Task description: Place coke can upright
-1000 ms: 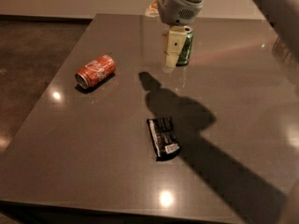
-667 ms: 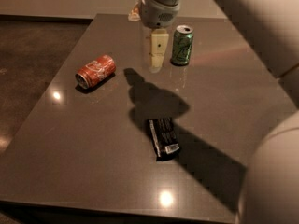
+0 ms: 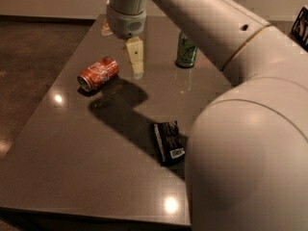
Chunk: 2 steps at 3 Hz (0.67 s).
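Observation:
The coke can (image 3: pixel 98 73) lies on its side on the dark table (image 3: pixel 72 153), at the left, its silver end facing front-left. My gripper (image 3: pixel 135 60) hangs from the arm above the table, a little to the right of the can and behind it, apart from it. It holds nothing that I can see. A green soda can (image 3: pixel 186 50) stands upright further right, at the back.
A flat black snack wrapper (image 3: pixel 168 141) lies near the table's middle front. My large pale arm (image 3: pixel 250 129) fills the right side of the view and hides that part of the table. The table's left edge drops to a dark floor (image 3: pixel 29 57).
My gripper has moved left, from beside the green can toward the coke can. The arm now fills much more of the right side. The cans and wrapper have not moved.

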### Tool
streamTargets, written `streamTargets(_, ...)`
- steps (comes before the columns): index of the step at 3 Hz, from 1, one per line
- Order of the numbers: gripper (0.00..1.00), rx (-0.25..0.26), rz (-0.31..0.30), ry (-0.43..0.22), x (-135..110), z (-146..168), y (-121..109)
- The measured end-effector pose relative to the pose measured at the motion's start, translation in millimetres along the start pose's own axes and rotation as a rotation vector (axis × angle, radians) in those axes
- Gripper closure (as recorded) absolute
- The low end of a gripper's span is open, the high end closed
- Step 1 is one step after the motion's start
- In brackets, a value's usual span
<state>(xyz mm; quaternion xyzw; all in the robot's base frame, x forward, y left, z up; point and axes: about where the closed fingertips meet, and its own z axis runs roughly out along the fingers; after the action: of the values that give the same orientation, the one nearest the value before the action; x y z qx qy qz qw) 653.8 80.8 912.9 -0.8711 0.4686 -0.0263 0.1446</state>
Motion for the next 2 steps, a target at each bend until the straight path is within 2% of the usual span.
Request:
streamTargets(1, 0.00, -0.075, -0.128, 0.025, -32.8, 29.6, -12.2)
streamTargets(2, 0.00, -0.120, -0.206, 0.051, -49.0, 47.2, -18.5)
